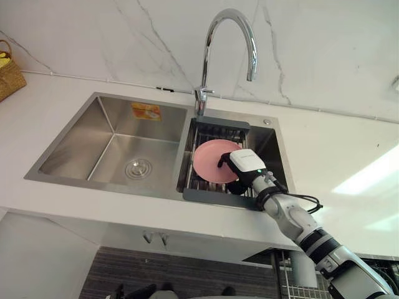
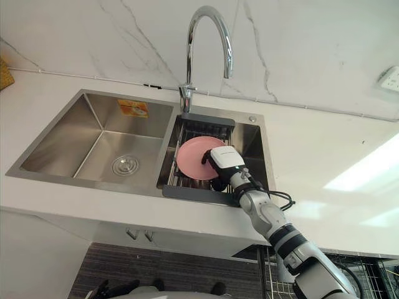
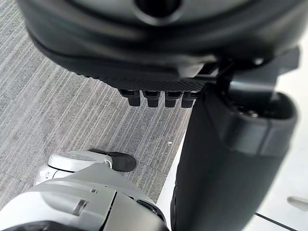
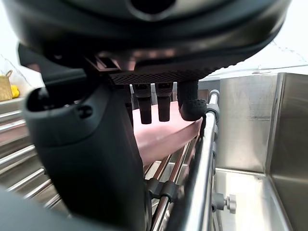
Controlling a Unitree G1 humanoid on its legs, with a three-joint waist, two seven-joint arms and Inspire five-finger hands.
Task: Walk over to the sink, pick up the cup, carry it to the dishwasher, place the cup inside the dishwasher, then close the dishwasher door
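A pink round dish [image 1: 209,159] leans in the dark-framed drying rack [image 1: 215,198] set in the right basin of the steel sink [image 1: 93,181]. My right hand [image 1: 246,165] reaches into that rack from the right and grips the dish. Up close, its straight fingers [image 4: 163,103] come down onto the dish's upper rim [image 4: 168,134], with the thumb [image 4: 91,159] on the near side of the dish, closed on it. My left hand [image 3: 231,159] hangs low over grey carpet, fingers relaxed and holding nothing.
A tall curved faucet [image 1: 230,37] stands behind the sink's divider. The left basin [image 1: 124,156] holds only its drain. A wicker basket [image 1: 9,78] sits at the counter's far left. A wire rack [image 2: 374,274] shows below the counter at the lower right.
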